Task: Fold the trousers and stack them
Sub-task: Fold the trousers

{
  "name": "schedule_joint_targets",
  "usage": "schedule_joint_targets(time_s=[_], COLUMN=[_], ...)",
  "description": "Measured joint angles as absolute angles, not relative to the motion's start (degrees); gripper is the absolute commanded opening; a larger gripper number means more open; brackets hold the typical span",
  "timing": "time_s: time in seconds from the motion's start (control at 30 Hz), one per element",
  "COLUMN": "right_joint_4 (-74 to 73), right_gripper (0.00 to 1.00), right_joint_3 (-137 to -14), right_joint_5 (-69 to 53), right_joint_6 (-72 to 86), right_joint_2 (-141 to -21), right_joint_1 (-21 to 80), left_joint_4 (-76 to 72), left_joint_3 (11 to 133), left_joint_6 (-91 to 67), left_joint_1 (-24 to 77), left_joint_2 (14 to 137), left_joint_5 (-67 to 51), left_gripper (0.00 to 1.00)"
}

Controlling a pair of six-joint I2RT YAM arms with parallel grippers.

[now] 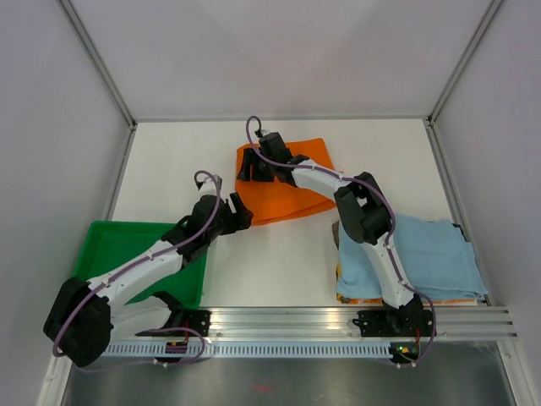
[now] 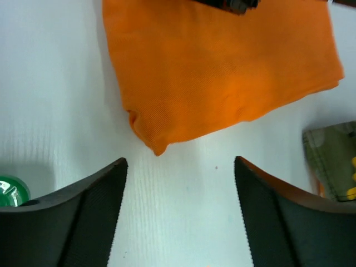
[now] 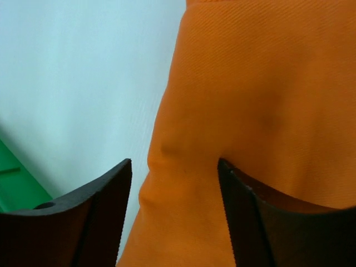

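The orange trousers (image 1: 292,201) lie folded into a flat bundle on the white desk (image 1: 177,161), toward the far side and about midway across. The right tool (image 3: 173,167) hangs over their left edge with its fingers spread wide, one above the fabric and one above bare desk; I can't quite tell whether it touches the cloth. The left tool (image 2: 181,162) sits well above the desk just short of the bundle's near corner, also wide apart and holding nothing. A green tray (image 1: 110,245) stands at the near left, partly under the left arm. At the near right a light blue cloth (image 1: 431,245) lies folded on top of other fabric.
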State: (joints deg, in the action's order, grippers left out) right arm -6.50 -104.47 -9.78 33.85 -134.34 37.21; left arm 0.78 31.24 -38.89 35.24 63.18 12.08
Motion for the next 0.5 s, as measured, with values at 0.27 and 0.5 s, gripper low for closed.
schedule_joint_targets(time_s=[0.27,0.5], right_joint_4=[-12.82,-14.28], right_gripper=[0.98,0.98], right_joint_3=[-96.18,-88.40], right_joint_5=[-6.04,-2.96], right_joint_6=[28.80,25.71], right_joint_2=[-119.66,-106.15], right_joint_1=[32.10,22.48], left_joint_4=[7.49,9.02], left_joint_3=[43.31,50.81], left_joint_6=[-37.10,-36.84], left_joint_1=[27.62,20.73], left_joint_2=[66.28,78.08], left_joint_5=[8.62,2.17], left_gripper=[0.98,1.00])
